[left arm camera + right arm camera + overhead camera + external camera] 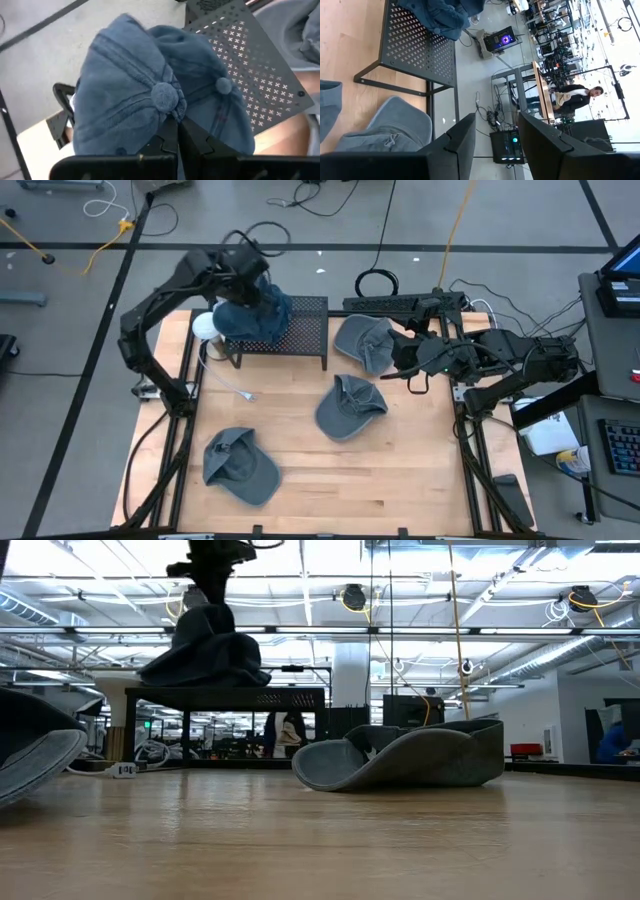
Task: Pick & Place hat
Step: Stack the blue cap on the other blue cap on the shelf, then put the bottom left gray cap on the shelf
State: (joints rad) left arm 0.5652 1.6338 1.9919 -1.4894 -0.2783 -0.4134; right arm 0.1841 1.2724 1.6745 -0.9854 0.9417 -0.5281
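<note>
Spanning the frame, the counter [400, 470] carries a black rack [300, 330] with a hat [255, 315] piled on it, pinched by the left pincer [177, 127]. Right pincer [497, 135] hangs partly open beside another hat [365, 340].

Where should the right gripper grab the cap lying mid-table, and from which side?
Probably the upturned rim of the middle cap, taken from straight above. It lies upside down, hollow facing up, so one finger of the right gripper can go inside and one outside.
</note>
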